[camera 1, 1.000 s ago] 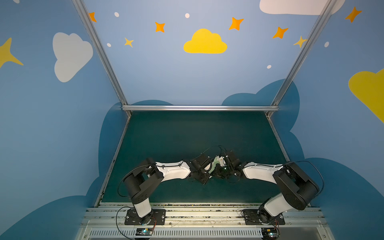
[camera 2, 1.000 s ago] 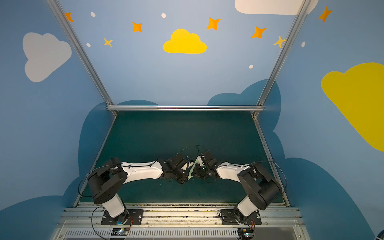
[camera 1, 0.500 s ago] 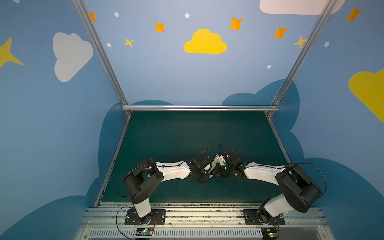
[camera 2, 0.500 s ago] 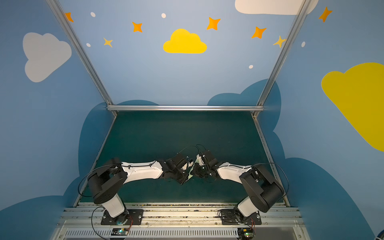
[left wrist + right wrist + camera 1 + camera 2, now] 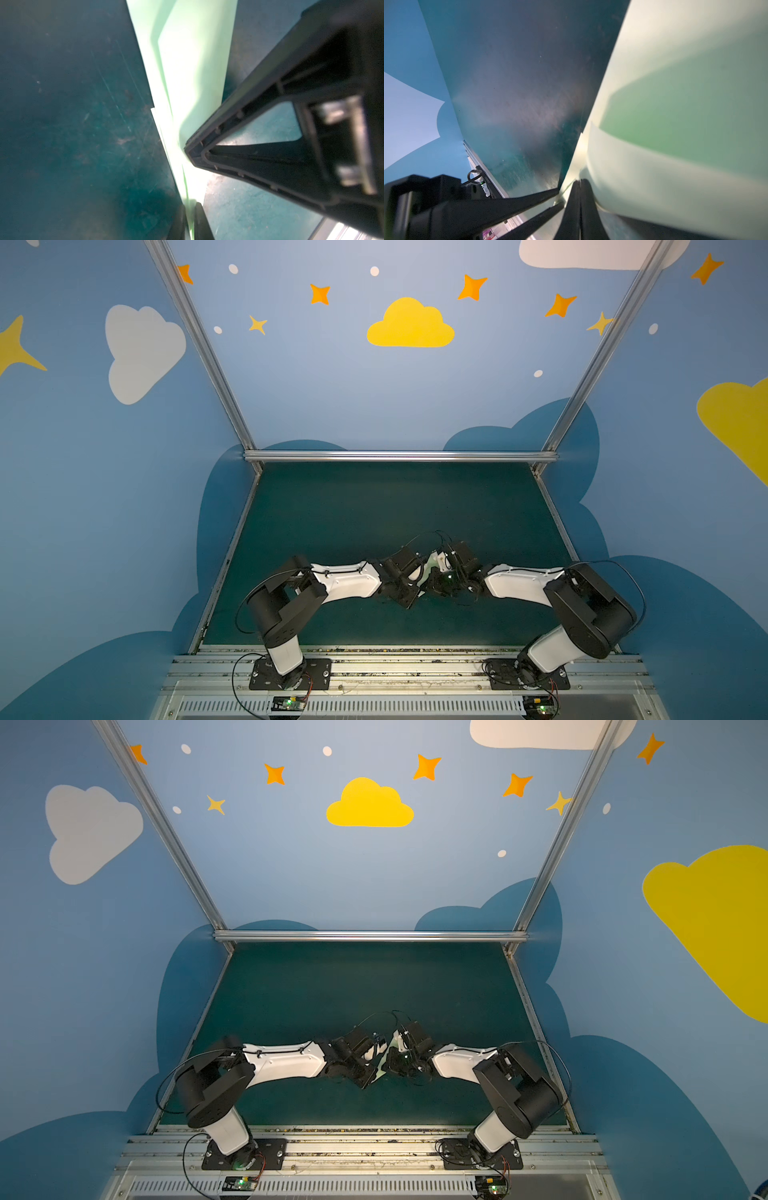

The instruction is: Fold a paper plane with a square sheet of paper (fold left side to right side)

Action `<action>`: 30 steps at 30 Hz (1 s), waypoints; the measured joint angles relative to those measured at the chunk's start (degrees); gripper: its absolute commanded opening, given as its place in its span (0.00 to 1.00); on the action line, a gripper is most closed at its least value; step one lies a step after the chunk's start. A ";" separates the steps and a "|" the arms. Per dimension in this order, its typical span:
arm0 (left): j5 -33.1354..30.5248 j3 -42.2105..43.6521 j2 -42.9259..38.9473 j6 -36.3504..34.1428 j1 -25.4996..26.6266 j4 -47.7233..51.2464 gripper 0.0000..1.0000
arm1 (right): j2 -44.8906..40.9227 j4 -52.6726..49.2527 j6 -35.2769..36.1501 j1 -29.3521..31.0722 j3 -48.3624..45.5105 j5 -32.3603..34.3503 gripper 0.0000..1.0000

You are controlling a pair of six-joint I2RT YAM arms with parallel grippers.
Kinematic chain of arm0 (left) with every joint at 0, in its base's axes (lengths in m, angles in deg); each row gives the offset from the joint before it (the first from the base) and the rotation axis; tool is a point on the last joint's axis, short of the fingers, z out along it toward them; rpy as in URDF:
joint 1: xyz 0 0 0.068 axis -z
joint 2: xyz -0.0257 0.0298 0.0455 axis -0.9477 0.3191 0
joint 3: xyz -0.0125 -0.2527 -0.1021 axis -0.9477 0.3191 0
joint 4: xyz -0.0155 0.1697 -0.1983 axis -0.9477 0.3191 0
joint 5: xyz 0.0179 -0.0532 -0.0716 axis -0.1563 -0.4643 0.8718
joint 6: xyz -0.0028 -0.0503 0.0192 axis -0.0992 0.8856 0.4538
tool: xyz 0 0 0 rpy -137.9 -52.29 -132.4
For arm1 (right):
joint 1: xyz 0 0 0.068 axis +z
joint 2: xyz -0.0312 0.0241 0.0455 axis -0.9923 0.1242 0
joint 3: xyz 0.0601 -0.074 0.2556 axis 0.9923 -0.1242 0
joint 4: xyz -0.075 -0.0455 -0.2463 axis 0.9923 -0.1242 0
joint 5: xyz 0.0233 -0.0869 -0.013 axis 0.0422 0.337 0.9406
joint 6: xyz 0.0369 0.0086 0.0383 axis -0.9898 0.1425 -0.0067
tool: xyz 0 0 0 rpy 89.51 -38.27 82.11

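And there was the dark green desk, with all the action near its front middle. The left arm and right arm reached in from either side and met nose to nose, low over the mat. Between them sat the square sheet of paper, pale green and creased into a narrow, layered shape. Only a sliver of that paper showed in a top view, and I couldn't tell whether any of it touched the mat. Why so close? My read: two pinches on one fold keep the layers lined up while the crease is set. The left jaws were clamped on the paper's edge, barely a gap between them. The right jaws were fully closed with paper spilling to both sides, so they were pinching it too, I'd say. Writing? No brand, label or lettering could be read anywhere.
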 measured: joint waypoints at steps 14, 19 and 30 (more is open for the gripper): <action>3.78 0.35 -2.84 3.21 -3.48 -0.35 0.19 | 0.90 0.63 -0.09 -0.44 0.00 -0.33 0.00; 7.13 2.23 -8.17 11.43 -6.36 -4.85 0.11 | 0.94 0.57 -0.24 -0.44 0.02 -0.31 0.00; 9.81 15.43 -4.79 43.15 -5.20 -26.64 0.03 | 1.01 0.44 -1.16 -0.44 0.04 -0.09 0.00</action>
